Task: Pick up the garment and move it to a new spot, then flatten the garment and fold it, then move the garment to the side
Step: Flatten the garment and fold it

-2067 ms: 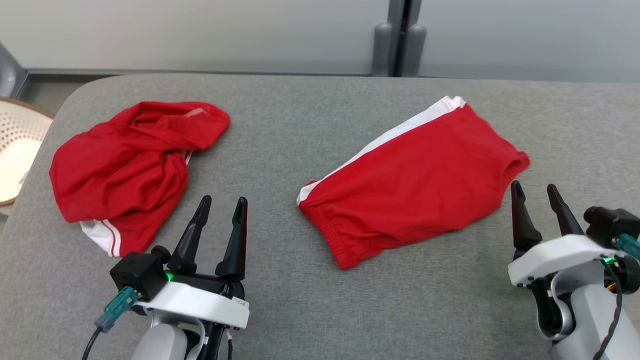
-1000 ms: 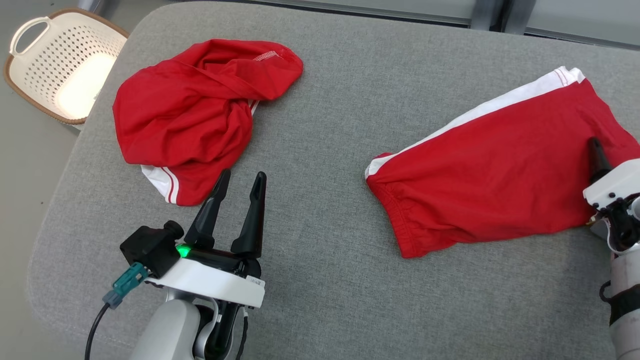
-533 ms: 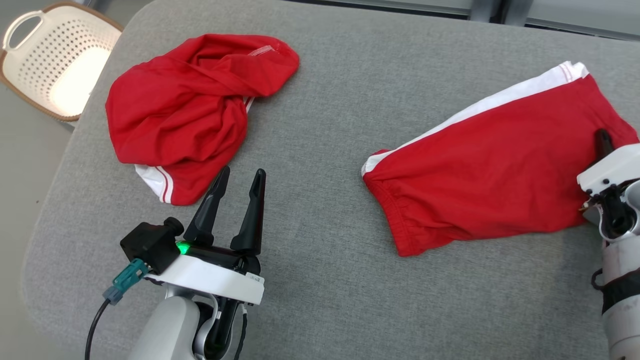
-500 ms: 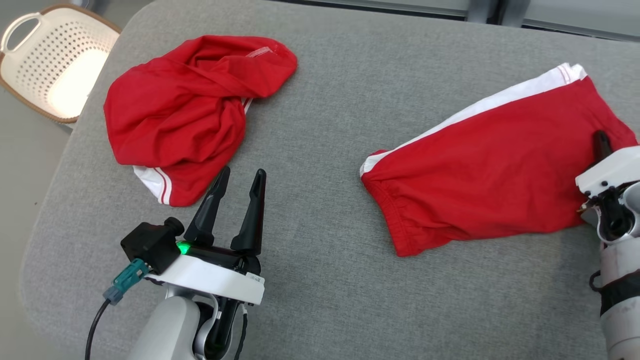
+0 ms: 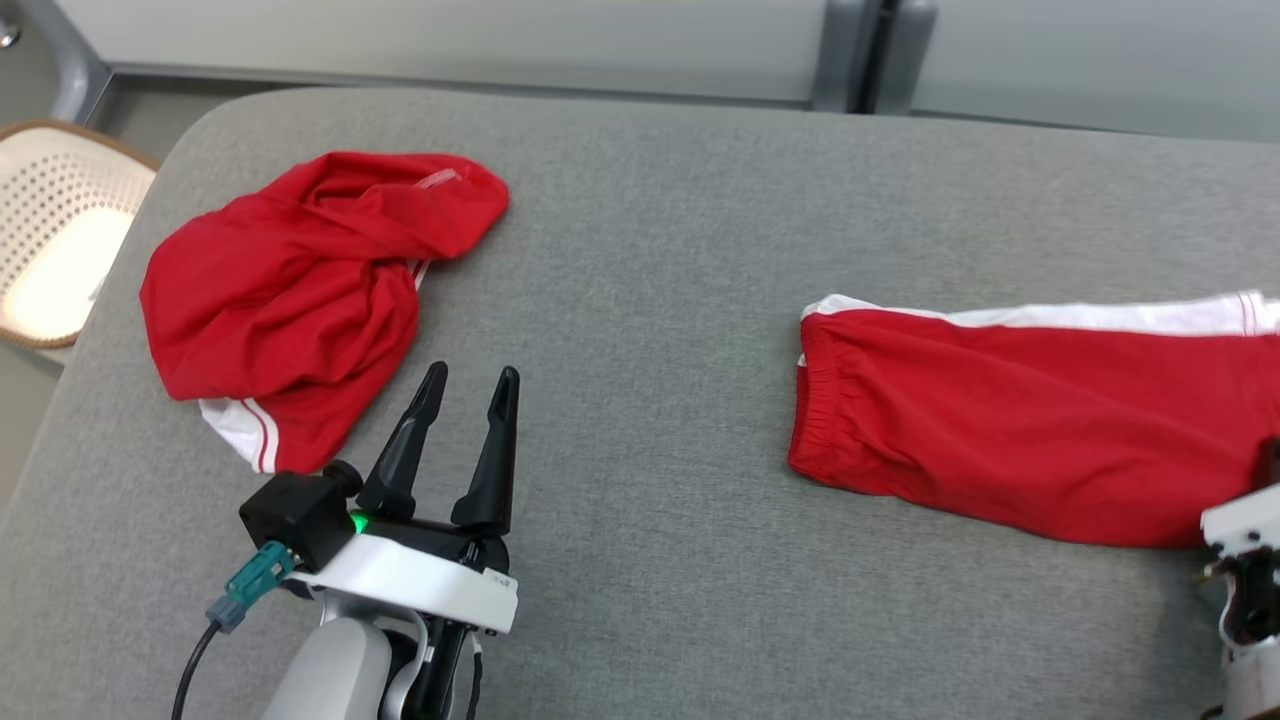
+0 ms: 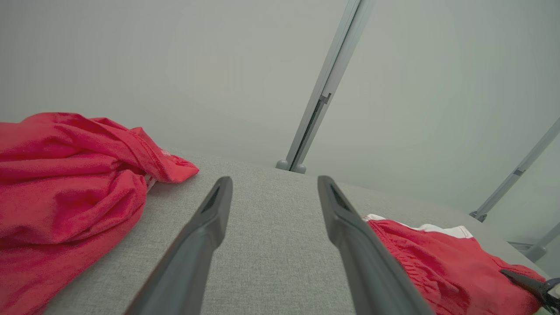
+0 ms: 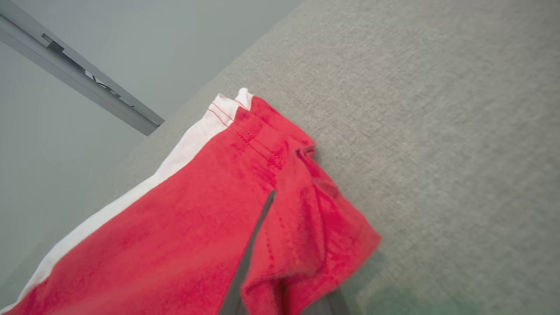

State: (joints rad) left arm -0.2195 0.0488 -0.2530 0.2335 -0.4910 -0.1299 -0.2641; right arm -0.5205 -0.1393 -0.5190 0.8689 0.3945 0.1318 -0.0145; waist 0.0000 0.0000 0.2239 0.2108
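Right claw [image 5: 1268, 462] of mine is clamped fully shut on the shorts [image 5: 1020, 430], pinching a fold of red cloth at the leg-hem end, close to the stitched hem and the white stripe. Those shorts lie folded and mostly flat on the right side of the grey table [image 5: 680, 250], with the elastic waistband pointing towards the middle and the white stripe along the far edge. My left claw [image 5: 471, 372] stands wide open and holds nothing. Its two fingers point across bare table, just beside a crumpled red heap [image 5: 280, 290] with a white-striped edge, but apart from it. Much of my right claw is hard to see. The head view's right edge cuts it off, leaving a stub of dark finger and a piece of white housing, and it cuts off the shorts' hem end too. From the right wrist, one finger [image 7: 250, 256] shows as a dark strip between two red folds, while cloth covers the other, so I cannot tell how many layers I have pinched. That view's lower right corner is blurred and greenish. A pale basket [image 5: 60, 240] beyond the table's left end is cut off by the frame.
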